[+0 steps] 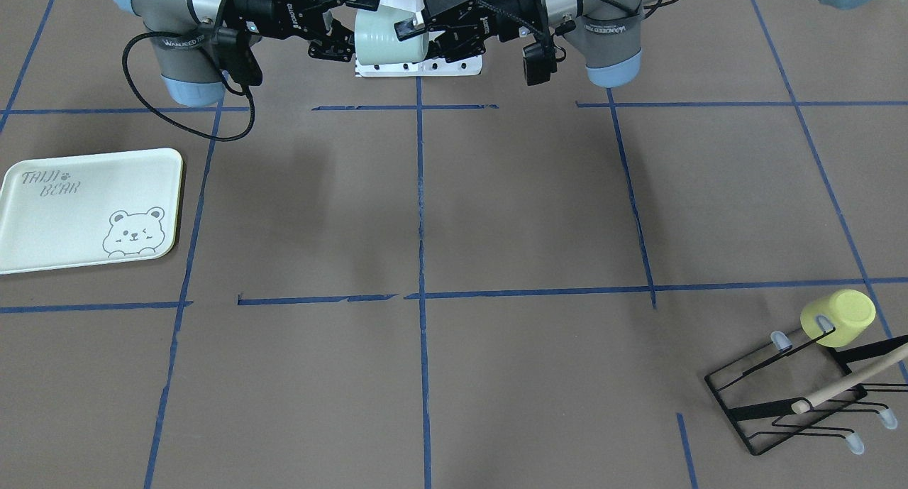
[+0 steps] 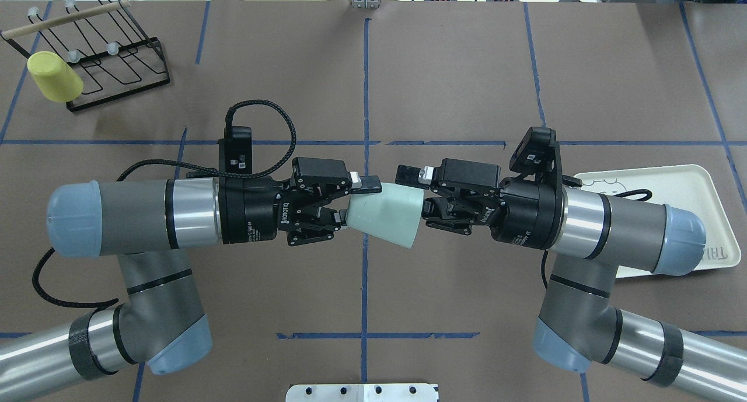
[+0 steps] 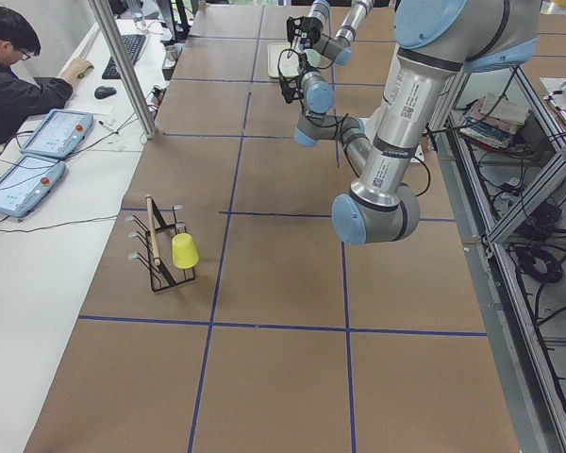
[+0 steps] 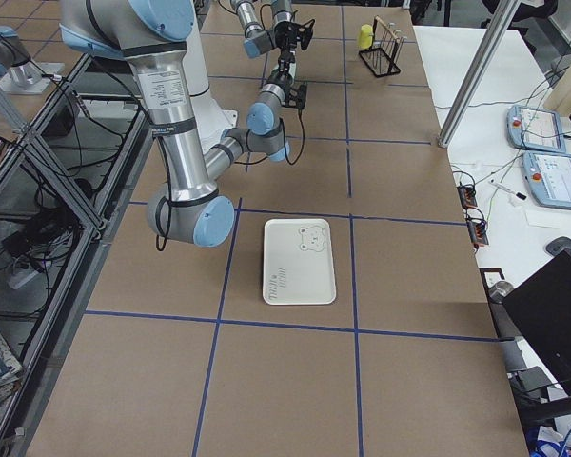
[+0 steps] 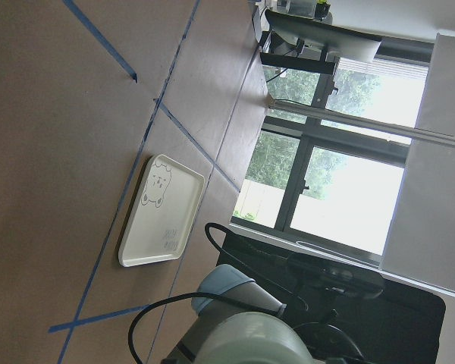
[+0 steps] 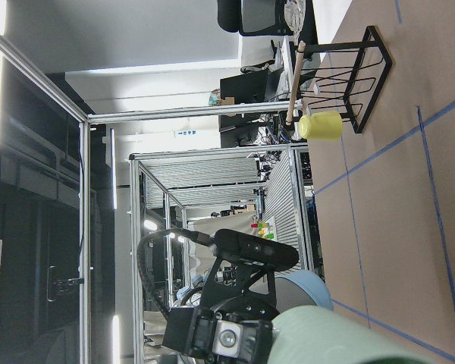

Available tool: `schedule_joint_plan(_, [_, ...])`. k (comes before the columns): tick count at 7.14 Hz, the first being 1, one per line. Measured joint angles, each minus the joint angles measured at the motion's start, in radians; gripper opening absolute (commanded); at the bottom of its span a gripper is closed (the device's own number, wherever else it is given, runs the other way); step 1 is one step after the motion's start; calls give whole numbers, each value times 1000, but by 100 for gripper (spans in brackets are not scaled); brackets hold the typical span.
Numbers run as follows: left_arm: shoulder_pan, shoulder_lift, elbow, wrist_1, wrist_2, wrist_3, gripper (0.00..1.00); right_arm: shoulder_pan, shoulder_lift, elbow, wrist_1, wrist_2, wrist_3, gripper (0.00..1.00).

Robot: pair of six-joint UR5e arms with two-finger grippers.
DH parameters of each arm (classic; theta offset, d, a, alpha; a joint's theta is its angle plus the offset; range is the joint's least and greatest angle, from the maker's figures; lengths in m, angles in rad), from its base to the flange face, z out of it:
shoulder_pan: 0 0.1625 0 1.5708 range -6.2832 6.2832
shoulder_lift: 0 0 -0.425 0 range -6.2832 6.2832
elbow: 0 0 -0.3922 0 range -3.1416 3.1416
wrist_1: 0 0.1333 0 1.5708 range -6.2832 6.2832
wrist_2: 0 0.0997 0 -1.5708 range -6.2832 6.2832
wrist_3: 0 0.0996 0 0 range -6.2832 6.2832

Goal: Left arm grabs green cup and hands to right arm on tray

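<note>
My left gripper (image 2: 353,201) holds the green cup (image 2: 385,215) sideways, its wide end pointing at my right gripper (image 2: 416,195), which is open wide

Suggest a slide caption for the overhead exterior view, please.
Mid-air handover: the left hand grips the green cup by its narrow base, with the right hand open at its rim.

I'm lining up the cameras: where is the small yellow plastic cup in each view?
Front-facing: small yellow plastic cup lower right.
Overhead: cup upper left.
Exterior left: cup left of middle.
Exterior right: cup top, right of middle.
Left wrist: not in it.
Right wrist: cup upper right.
Landmark: black wire rack beside it.
</note>
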State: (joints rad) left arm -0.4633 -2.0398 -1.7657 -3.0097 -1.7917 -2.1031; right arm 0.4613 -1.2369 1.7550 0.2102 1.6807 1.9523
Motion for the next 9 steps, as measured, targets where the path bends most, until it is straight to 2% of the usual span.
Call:
schedule_joint_plan(1, [0, 1, 0, 0, 0, 0, 35, 0, 0, 0, 0, 1, -1, 24])
schedule_joint_plan(3, [0, 1, -1, 0, 0, 0, 35, -2, -1, -2, 1, 2, -1, 22])
schedule_joint_plan(4, [0, 1, -1, 0, 0, 0, 55, -3, -1, -2, 2, 2, -1, 12])
schedule_joint_plan(5, [0, 1, 0, 0, 0, 0, 100, -6, -1, -2, 3, 2, -1, 3])
schedule_joint_plan(9, [-29, 2, 13, 10, -1, 0, 100, -13, -2, 1, 6, 5, 0, 0])
